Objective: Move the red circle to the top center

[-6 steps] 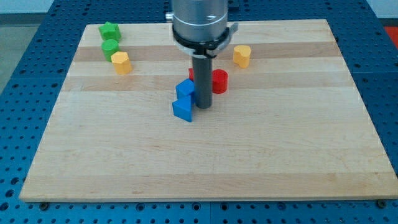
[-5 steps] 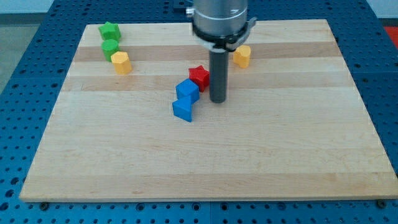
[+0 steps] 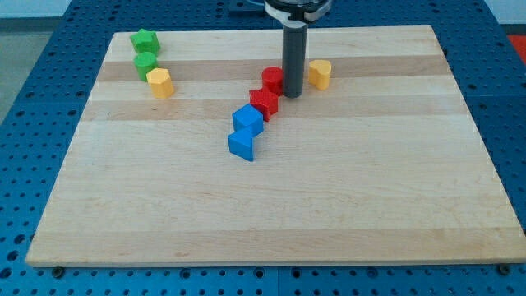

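The tabletop (image 3: 271, 214) is a pale wooden board on a blue perforated base (image 3: 25, 49), and its whole lower half in the view is bare wood.

Nearest the view's bottom is a blue block (image 3: 242, 145), angular in outline, sitting left of the board's middle. A second blue block (image 3: 247, 120) touches it just above and slightly to the view's right. The two make a short slanted line.

That line runs on upward and to the right with a red star (image 3: 264, 103), which touches or nearly touches the upper blue block. Just above the star stands the red circle (image 3: 273, 80), a short cylinder, close against the star. It lies a little above the board's middle and near the centre line, with a strip of wood between it and the top edge.

My tip (image 3: 292, 95) rests on the board just at the circle's right side, touching it or all but touching it. The dark rod rises straight up to a grey mount at the view's top edge. It is a plain rod, so the end effector has nothing to spread or pinch.

To the rod's right, close by, is a yellow block (image 3: 320, 74).

Far off at the upper left stands another yellow block (image 3: 160, 83), above it a green circle (image 3: 145, 64), and farthest a green star (image 3: 144, 40).
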